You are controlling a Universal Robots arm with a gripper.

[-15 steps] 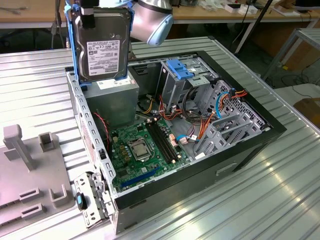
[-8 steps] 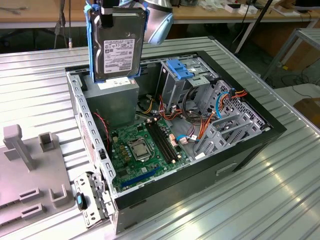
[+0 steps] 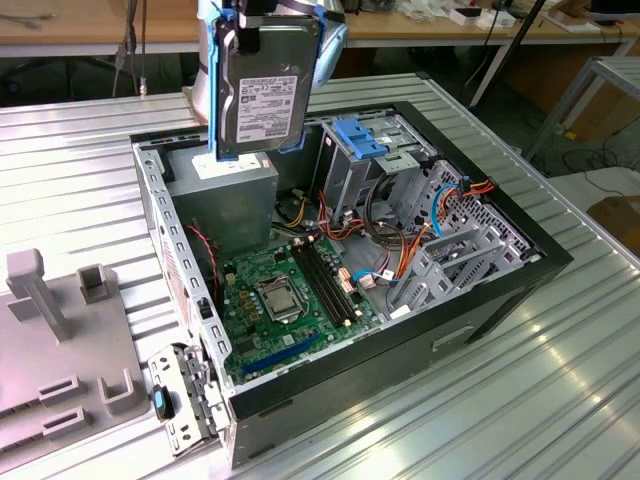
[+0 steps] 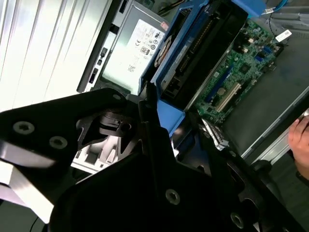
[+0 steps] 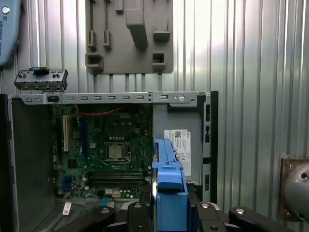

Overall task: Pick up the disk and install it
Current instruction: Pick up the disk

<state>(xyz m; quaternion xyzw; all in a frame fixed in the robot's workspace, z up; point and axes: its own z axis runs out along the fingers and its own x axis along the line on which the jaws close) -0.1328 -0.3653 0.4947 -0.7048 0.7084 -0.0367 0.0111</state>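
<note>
Ribbed metal table point(image 3: 80, 140), benches point(image 3: 100, 30) behind — gripper point(image 5: 170, 211) clamps the disk point(image 3: 262, 85) above the open case point(image 3: 480, 312).

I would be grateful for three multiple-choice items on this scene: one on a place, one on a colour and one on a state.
1. Where is the disk?
A. lying flat beside the computer case
B. upright in the air above the open case, in the gripper
C. seated deep inside the case

2. What colour is the disk's carrier?
A. red
B. yellow
C. blue

3. In what state is the case?
A. open, with the motherboard exposed
B. closed by a side panel
C. turned with its open side down

Answers:
1 B: in the exterior view the disk stands on edge above the case, touching nothing below.
2 C: a bright blue frame runs round the grey drive in both wrist views.
3 A: the green board and its slots lie in plain sight.
</note>
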